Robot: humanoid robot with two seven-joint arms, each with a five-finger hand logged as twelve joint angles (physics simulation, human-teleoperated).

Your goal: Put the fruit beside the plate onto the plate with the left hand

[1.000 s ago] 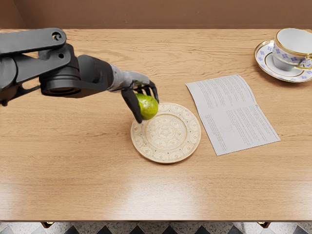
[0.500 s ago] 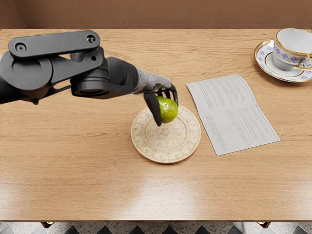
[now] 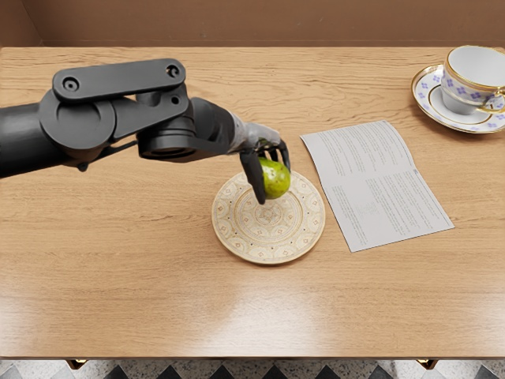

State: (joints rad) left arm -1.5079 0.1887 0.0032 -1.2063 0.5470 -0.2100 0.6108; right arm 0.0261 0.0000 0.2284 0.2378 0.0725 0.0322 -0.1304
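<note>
Your left hand (image 3: 263,164) is clamping its dark fingers (image 3: 254,178) around the green fruit (image 3: 276,178), holding it over the upper part of the patterned plate (image 3: 268,233); whether fruit and plate are touching, you cannot tell. Its arm (image 3: 118,126) is reaching in across the wooden table (image 3: 118,268). A printed sheet (image 3: 375,183) is lying just right of the plate, a cup (image 3: 473,73) sitting on its saucer (image 3: 430,99) far right

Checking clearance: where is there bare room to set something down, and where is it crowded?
Bare wood: the table's near strip below plate and paper, and the far strip left of the saucer. Crowded: over the plate, where the left robot hand holds the fruit, paper close alongside.
</note>
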